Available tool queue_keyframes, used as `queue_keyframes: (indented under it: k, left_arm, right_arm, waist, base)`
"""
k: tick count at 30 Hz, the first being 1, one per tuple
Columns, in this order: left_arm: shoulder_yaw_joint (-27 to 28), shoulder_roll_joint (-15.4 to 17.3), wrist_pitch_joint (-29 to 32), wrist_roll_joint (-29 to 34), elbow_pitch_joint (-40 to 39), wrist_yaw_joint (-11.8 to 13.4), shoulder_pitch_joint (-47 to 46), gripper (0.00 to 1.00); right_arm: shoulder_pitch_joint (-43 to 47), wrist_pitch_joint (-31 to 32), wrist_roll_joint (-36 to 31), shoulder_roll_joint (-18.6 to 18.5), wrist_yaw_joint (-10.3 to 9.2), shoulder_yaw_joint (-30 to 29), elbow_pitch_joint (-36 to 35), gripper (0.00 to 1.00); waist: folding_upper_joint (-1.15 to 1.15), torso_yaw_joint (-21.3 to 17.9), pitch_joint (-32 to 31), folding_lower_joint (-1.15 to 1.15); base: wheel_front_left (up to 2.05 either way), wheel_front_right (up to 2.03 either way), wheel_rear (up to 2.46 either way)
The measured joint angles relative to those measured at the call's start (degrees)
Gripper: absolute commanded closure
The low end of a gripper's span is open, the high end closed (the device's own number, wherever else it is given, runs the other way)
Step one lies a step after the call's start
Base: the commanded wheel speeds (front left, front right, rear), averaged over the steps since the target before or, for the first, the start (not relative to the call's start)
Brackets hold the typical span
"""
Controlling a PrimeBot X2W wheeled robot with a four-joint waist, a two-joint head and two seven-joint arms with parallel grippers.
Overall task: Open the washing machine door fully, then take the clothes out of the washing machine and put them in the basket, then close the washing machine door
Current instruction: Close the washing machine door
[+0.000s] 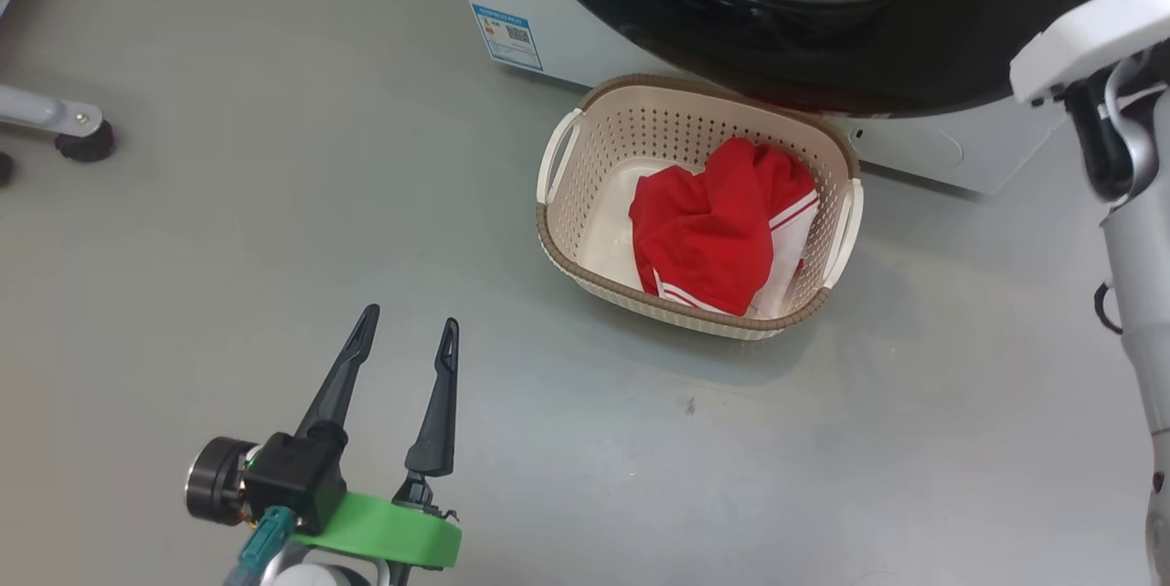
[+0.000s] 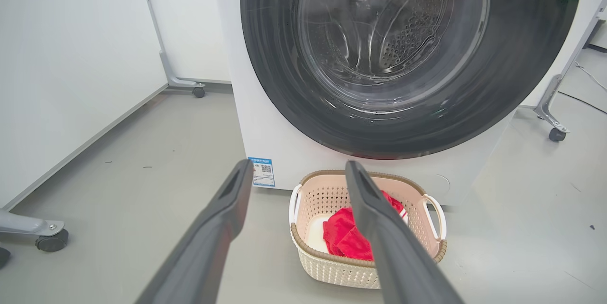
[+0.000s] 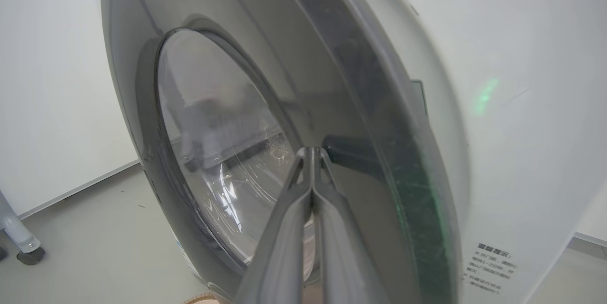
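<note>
Inside the perforated cream basket (image 1: 603, 156) lie crumpled red striped clothes (image 1: 708, 234).

one white washing machine (image 2: 265, 128), one round door (image 2: 270, 33), one cream basket (image 1: 585, 202) with two handles (image 1: 559, 156), one heap of red clothes (image 1: 713, 229), garments too bunched to count, one blue label sticker (image 1: 507, 36), two grippers, left gripper (image 1: 409, 319) and right gripper (image 3: 313, 152), two fingers (image 1: 343, 376) each

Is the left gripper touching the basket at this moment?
Apart. The head view shows bare grey floor between the open left gripper and the basket.
</note>
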Motion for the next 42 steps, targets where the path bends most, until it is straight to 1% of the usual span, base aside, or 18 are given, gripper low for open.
queue_keyframes:
  k: [2, 10, 12, 16, 19, 21, 31, 37, 42]
  left_arm:
    - [-0.2, -0.1, 0.0, 0.0, 0.1, -0.4, -0.4, 0.00]
    - [-0.8, -0.5, 0.0, 0.0, 0.2, -0.4, -1.7, 0.00]
    - [-0.8, -0.5, 0.0, -0.1, 0.2, -0.5, -2.0, 0.00]
    - [-0.9, -0.6, 0.0, -0.1, 0.4, -0.5, -2.5, 0.00]
    - [-1.1, -0.7, 0.0, -0.1, 0.5, -0.5, -3.3, 0.00]
    - [-1.1, -0.7, 0.0, -0.1, 0.5, -0.5, -3.4, 0.00]
    - [-1.1, -0.8, 0.0, -0.3, 1.1, -0.5, -3.7, 0.00]
    - [-0.7, -0.9, -0.2, -0.6, 1.8, -0.5, -3.9, 0.00]
    - [0.0, -0.9, -0.2, -0.6, 2.4, -0.5, -3.9, 0.00]
  right_arm:
    - [-1.5, 0.2, 0.0, -0.2, 0.00, -0.2, 0.7, 1.00]
    - [-6.6, 0.8, 0.1, -1.4, -0.11, -1.6, 4.1, 1.00]
    - [-8.0, 1.1, 0.1, -1.7, -0.54, -1.6, 4.6, 1.00]
    - [-10.2, 1.1, 0.1, -2.2, -0.59, -1.6, 5.7, 1.00]
    - [-10.7, 1.1, 0.1, -2.6, -0.60, -1.8, 6.8, 1.00]
    - [-11.1, 0.6, 0.1, -2.6, -1.02, -2.0, 7.5, 1.00]
    - [-12.6, -0.9, -0.2, -2.6, -1.02, -1.4, 11.0, 1.00]
    - [-12.5, -3.1, -0.2, -0.7, -0.91, 0.6, 12.3, 1.00]
    - [-9.7, -4.9, -0.2, 2.5, -0.15, 2.7, 13.7, 1.00]
  waist:
    - [0.00, 0.2, 0.5, 0.00]
    - [0.00, 0.8, 2.4, 0.00]
    - [0.00, 0.8, 2.8, 0.00]
    - [0.00, 0.9, 3.7, 0.00]
    - [0.00, 1.0, 3.9, 0.00]
    - [0.00, 1.0, 4.0, 0.00]
    - [0.00, 1.1, 3.7, 0.00]
    - [0.00, 0.7, 2.7, 0.00]
    - [0.00, -0.4, 1.2, 0.00]
  base:
    - [0.00, 0.00, 0.00]
    - [0.00, 0.00, 0.00]
    - [0.00, 0.00, 0.00]
    - [0.00, 0.00, 0.00]
    - [0.00, 0.00, 0.00]
    - [0.00, 0.00, 0.00]
    - [0.00, 0.00, 0.00]
    - [0.00, 0.00, 0.00]
    - [0.00, 0.00, 0.00]
